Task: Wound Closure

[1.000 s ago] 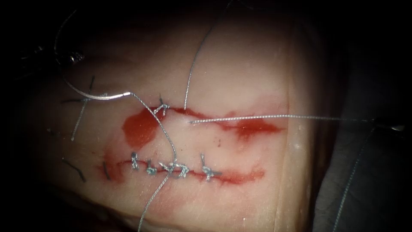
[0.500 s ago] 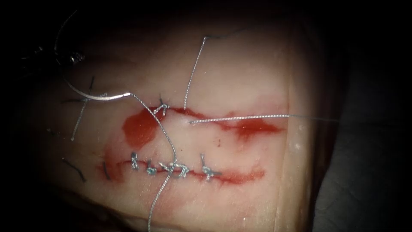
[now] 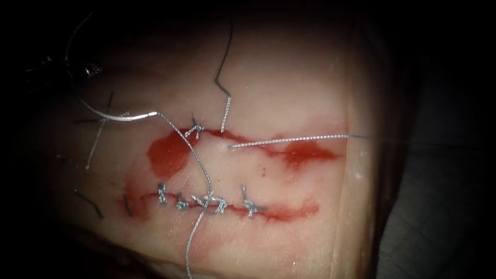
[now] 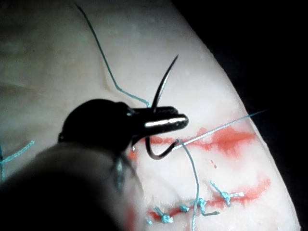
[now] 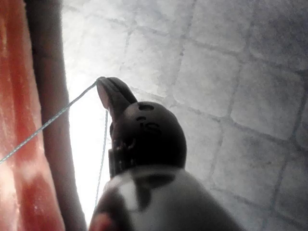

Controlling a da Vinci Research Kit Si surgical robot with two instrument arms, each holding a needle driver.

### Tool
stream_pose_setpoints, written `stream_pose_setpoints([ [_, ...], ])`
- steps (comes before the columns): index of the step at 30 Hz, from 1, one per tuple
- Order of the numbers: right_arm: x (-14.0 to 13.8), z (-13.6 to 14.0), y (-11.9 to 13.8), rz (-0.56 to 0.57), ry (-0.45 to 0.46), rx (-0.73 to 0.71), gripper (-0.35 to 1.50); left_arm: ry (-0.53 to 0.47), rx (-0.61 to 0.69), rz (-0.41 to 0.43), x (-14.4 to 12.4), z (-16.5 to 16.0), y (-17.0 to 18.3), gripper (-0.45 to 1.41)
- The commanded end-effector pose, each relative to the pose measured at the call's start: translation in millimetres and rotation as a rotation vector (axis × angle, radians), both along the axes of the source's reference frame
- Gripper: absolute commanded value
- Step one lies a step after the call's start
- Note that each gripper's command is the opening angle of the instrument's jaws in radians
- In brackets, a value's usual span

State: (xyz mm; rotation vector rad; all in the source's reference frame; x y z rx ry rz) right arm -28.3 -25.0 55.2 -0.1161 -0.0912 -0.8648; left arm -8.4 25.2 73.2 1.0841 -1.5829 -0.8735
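In the endoscope view the needle (image 3: 103,111) arcs over the tissue (image 3: 289,93), left of the cut (image 3: 248,142), and thread (image 3: 294,139) runs right from the cut. In the left wrist view the left tool (image 4: 166,122) pinches the needle mid-curve, above the tissue, point up. In the right wrist view the right tool (image 5: 107,91), off the tissue's right edge, pinches the thread.

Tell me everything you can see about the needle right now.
The needle is a thin, curved, shiny metal arc, dark where it is unlit. The left tool holds it near the middle of its curve, jaws shut on it. Its sharp tip points away from the tissue and it seems to be out of the tissue. Its blunt end, where the thread joins, lies just left of the upper cut.
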Motion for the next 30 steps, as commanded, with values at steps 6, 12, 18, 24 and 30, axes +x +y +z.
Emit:
stream_pose_setpoints([
  [6,6.1,-5.5,3.6,-0.453,0.061,-0.218,0.44,0.000,-0.002,-0.002,-0.6,0.5,0.2,-0.45],
  [12,14.6,-13.0,8.4,-0.642,0.141,-0.479,0.89,0.001,-0.002,-0.002,-0.7,0.4,0.2,-0.45],
  [18,28.1,-20.0,12.2,-0.709,0.701,-0.594,0.98,0.001,-0.002,-0.003,-0.7,0.4,0.2,-0.45],
  [24,38.4,-16.6,12.8,-0.584,0.881,-0.163,0.93,0.001,-0.001,-0.003,-0.8,0.3,0.1,-0.45],
  [30,46.5,-10.1,14.4,-0.702,0.940,0.076,0.79,0.001,-0.001,-0.003,-0.8,0.3,0.1,-0.45],
])
